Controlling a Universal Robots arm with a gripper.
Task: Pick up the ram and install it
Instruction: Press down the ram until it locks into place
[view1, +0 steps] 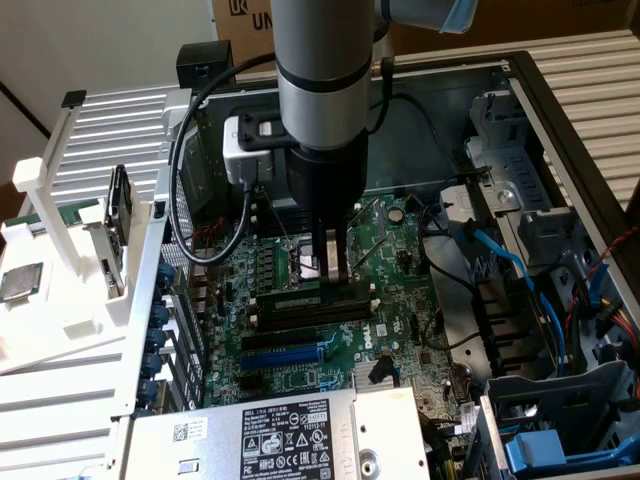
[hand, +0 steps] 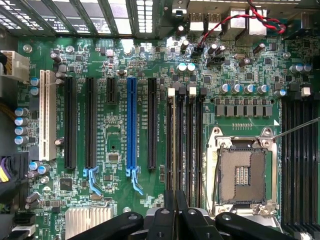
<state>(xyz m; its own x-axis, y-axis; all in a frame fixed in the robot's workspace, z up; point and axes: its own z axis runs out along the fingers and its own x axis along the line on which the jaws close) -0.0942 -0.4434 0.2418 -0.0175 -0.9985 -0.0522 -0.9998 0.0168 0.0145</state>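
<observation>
Beyond the far side of the open computer case (view1: 470, 75) stand brown cardboard boxes (view1: 560, 25). A plain pale wall (view1: 100, 40) lies past the case's corner at the exterior view's left. A white ribbed surface (view1: 600, 80) flanks the case on both sides, unevenly lit.

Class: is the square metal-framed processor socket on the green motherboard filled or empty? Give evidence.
Empty: the square metal-framed processor socket shows its bare contact bed, no chip seated.
</observation>
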